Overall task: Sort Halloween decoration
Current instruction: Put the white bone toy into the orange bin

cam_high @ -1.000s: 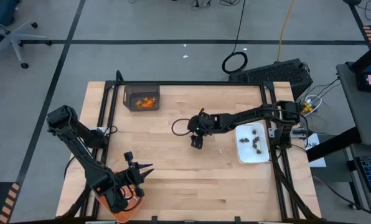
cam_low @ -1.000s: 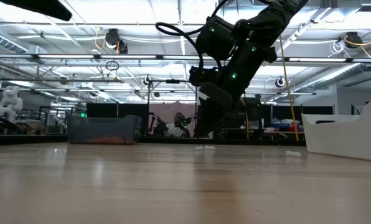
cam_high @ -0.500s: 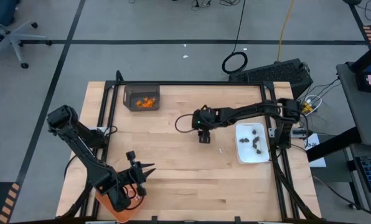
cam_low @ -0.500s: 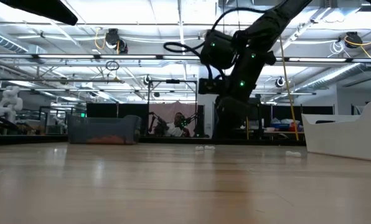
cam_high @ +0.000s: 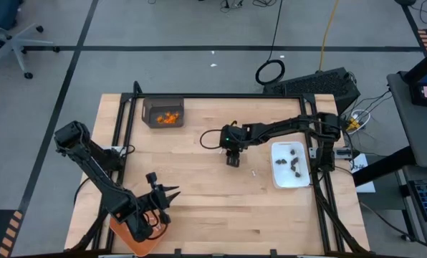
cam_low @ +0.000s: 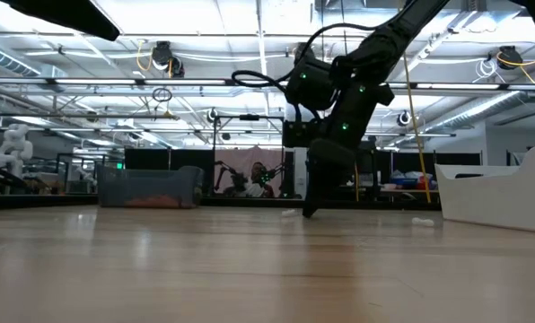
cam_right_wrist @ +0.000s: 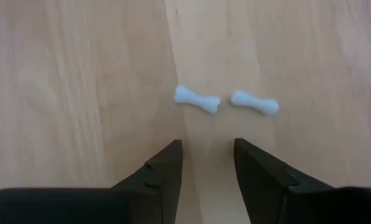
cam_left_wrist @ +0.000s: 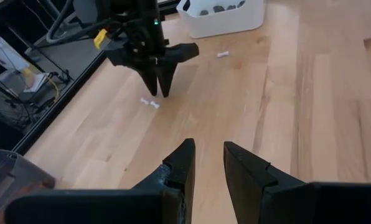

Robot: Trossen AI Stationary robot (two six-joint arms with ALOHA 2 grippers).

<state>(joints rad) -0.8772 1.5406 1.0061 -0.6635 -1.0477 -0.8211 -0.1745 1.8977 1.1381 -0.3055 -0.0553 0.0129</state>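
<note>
The right gripper (cam_right_wrist: 207, 168) points straight down at the tabletop, its two dark fingers (cam_right_wrist: 164, 171) held a little apart with bare wood between them and nothing pinched. Just past the fingertips lie two small white bone-shaped sticks (cam_right_wrist: 197, 99), end to end and close together but not touching. In the overhead picture this gripper (cam_high: 232, 160) sits just right of the table's centre, its arm reaching in from the right edge. The table-level picture shows its tips (cam_low: 309, 212) down at the wood, though whether they touch it is hard to tell from that angle.

The left gripper (cam_left_wrist: 204, 163) hovers over the lower left part of the table (cam_high: 206, 208), its fingers (cam_left_wrist: 182, 165) spread slightly and empty. In the overhead picture it (cam_high: 163, 195) sits above an orange tray (cam_high: 127, 236) at the bottom left edge.

More of the decoration is spread about. A third white stick (cam_high: 253, 173) lies alone on the wood between the right gripper and a white dish (cam_high: 279, 179) at the right side of the table; the dish holds dark bits (cam_high: 294, 163). At the upper left of the table a grey bin (cam_high: 147, 109) holds orange bits (cam_high: 170, 118).
</note>
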